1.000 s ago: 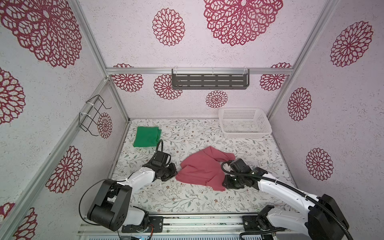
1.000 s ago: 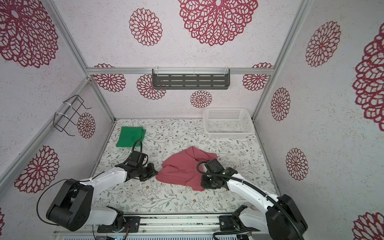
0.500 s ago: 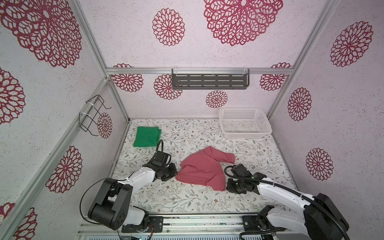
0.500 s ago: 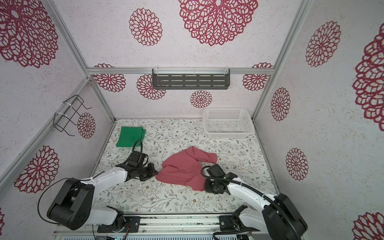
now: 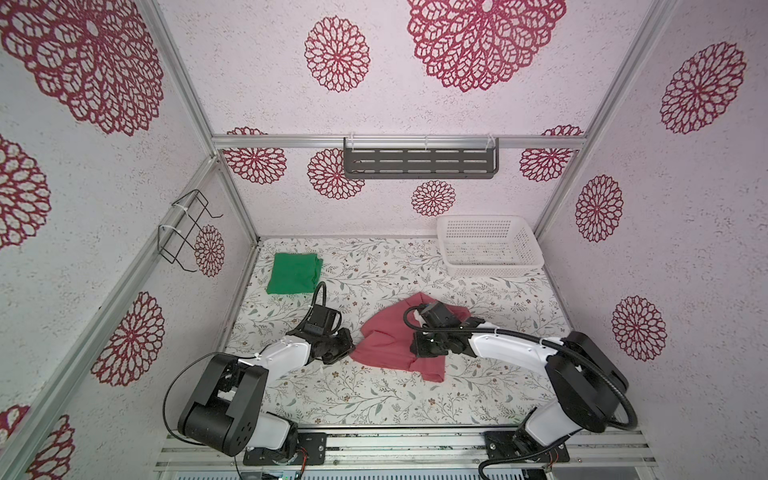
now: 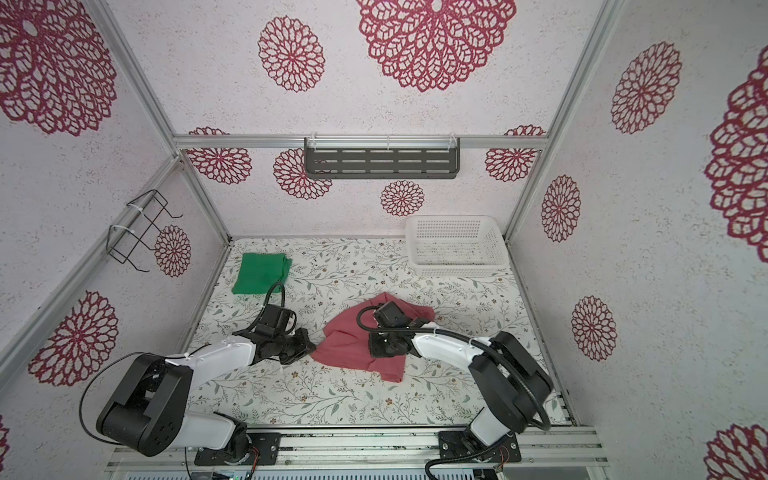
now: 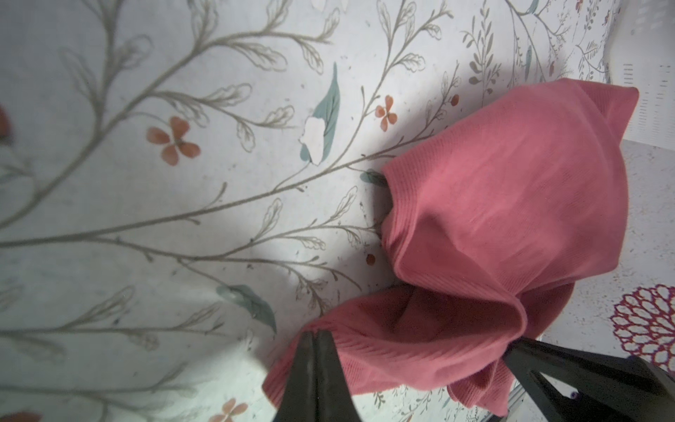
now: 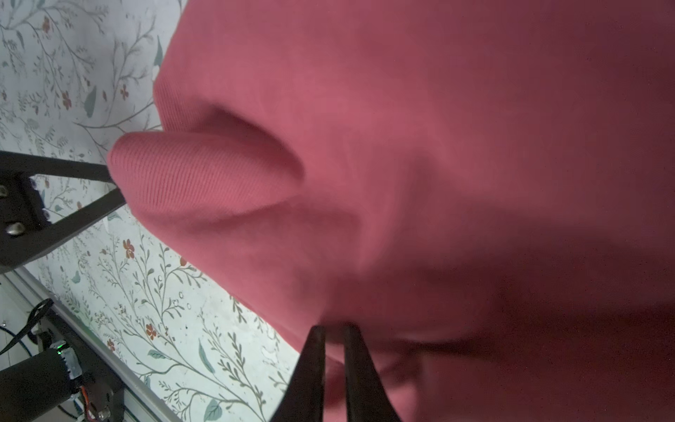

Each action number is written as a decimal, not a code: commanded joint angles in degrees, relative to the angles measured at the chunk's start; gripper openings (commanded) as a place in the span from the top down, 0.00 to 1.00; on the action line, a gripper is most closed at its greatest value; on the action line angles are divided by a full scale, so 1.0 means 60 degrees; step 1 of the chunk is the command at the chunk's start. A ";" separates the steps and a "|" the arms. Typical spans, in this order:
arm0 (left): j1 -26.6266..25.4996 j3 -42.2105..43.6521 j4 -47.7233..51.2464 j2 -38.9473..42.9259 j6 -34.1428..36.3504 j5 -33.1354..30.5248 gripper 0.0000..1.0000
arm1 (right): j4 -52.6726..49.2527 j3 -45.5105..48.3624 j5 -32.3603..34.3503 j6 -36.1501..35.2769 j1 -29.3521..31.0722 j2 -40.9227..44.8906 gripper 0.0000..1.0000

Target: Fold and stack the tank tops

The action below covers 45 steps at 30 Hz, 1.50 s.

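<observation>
Far middle: open bench (image 5: pixel 374 266) between green tank top (image 5: pixel 294 274) and basket (image 5: pixel 494 269).
Near edge: open.
Centre: taken by red tank top (image 5: pixel 386 345); left arm (image 5: pixel 286 353), right arm (image 5: pixel 511 351) alongside.

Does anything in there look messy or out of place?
Only the dusty pink-red cloth tank top: it lies crumpled and bunched mid-table, one edge pinched by the left hand, unlike the bright green cloth tank top, folded flat near the back left corner. Nothing looks spilled or broken.
</observation>
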State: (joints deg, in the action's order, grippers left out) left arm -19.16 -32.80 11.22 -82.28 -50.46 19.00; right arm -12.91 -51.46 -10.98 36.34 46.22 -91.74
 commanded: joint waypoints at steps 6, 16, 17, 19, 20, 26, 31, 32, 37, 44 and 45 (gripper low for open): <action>0.0204 0.0078 -0.0404 -0.0306 0.0045 0.0207 1.00 | -0.1715 0.0573 0.0204 -0.0338 -0.1022 0.2515 0.76; 0.0223 0.0090 -0.0521 -0.0484 0.0077 0.0260 1.00 | -0.1214 0.3206 -0.0761 0.0615 -0.2048 0.3824 0.62; 0.0224 0.0068 -0.0543 -0.0496 0.0078 0.0260 1.00 | -0.0984 0.3297 -0.0837 0.0655 -0.2048 0.3688 0.63; 0.0220 0.0090 -0.0568 -0.0488 0.0056 0.0268 1.00 | -0.0698 0.3340 -0.0943 0.0669 -0.2027 0.3464 0.64; 0.0219 0.0077 -0.0567 -0.0502 0.0045 0.0260 1.00 | -0.0620 0.3294 -0.0994 0.0648 -0.1994 0.3385 0.66; 0.0234 0.0131 -0.0642 -0.0540 0.0023 0.0261 1.00 | -0.0940 0.2730 -0.0850 0.0269 -0.1774 0.3169 0.93; 0.0234 0.0191 -0.0717 -0.0534 0.0001 0.0275 1.00 | -0.1278 0.2333 -0.0545 0.0139 -0.1534 0.2950 1.00; 0.0252 0.0192 -0.0721 -0.0516 0.0001 0.0275 1.00 | -0.1366 0.2256 -0.0431 0.0111 -0.1475 0.2943 1.00; 0.0263 0.0219 -0.0710 -0.0495 0.0038 0.0297 1.00 | -0.1758 0.2191 0.0015 0.0154 -0.1404 0.2878 0.65; 0.0307 0.0300 -0.0702 -0.0411 0.0063 0.0290 1.00 | -0.1375 0.2477 -0.0014 0.0323 -0.1278 0.2322 0.60; 0.0323 0.0302 -0.0699 -0.0403 0.0064 0.0292 1.00 | -0.1376 0.2405 0.0019 0.0302 -0.1231 0.2284 0.67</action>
State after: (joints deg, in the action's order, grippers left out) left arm -17.89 -31.88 7.49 -84.88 -50.54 20.80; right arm -21.08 -36.69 -11.99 38.06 38.13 -77.76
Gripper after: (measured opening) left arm 0.040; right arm 0.374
